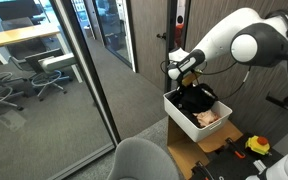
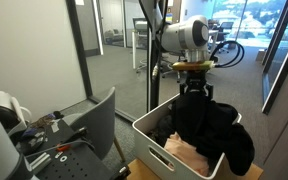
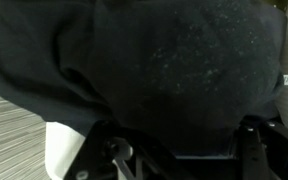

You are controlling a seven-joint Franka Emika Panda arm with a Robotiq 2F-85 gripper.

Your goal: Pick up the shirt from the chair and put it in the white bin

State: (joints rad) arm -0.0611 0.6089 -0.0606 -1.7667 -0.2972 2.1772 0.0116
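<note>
You are at the drop-off step: the shirt (image 2: pixel 212 125) is off the chair (image 2: pixel 102 112) and hangs in a dark heap over the white bin (image 2: pixel 152 135). Most of its bulk is already down inside the walls, and one fold drapes over the far rim. Your pincer (image 2: pixel 194 76) hovers directly above the bin's far end. The cloth is drawn up in a narrow peak to its tips, so it reads as closed on a pinch of the shirt, though the fingertips themselves are buried in fabric. The wrist view confirms little beyond this: black cloth (image 3: pixel 164 70) fills nearly the whole picture, with the bin (image 3: pixel 59 150) showing pale at the lower left and also along the right edge. In an exterior view the arm reaches in from the side and the shirt (image 1: pixel 195 98) sits above something pale already lying in the bin (image 1: pixel 180 113), while the chair (image 1: pixel 144 160) stands well apart in the foreground. What the next move calls for, to my eye, is simple: open the pincer fully so the peak collapses inward, then lift straight up. Watch that no fold catches on a finger and gets dragged back out, and that the fold on the rim does not pull the rest over the edge.
</note>
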